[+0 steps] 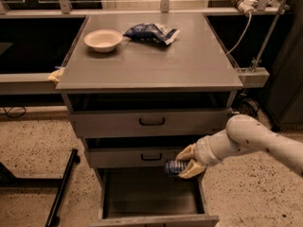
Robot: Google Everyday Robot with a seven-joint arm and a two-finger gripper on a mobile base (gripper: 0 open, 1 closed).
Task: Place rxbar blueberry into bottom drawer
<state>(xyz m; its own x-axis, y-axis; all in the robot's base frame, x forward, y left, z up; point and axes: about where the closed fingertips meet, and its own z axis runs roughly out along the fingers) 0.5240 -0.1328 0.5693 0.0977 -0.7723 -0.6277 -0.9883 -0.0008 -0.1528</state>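
Note:
The rxbar blueberry [173, 167] is a small dark blue bar held between the tan fingers [191, 170] of my gripper [185, 161]. The gripper is shut on it and hangs just above the right back part of the bottom drawer [150, 198], in front of the middle drawer's face. The bottom drawer is pulled out, and its plain grey inside shows nothing in it. My white arm [255, 138] reaches in from the right.
Two shallower drawers with black handles [152, 122] sit above, slightly ajar. On the cabinet top stand a cream bowl [102, 39] and a crinkled blue-and-white bag [151, 33]. A black stand leg [61, 193] lies on the speckled floor at left.

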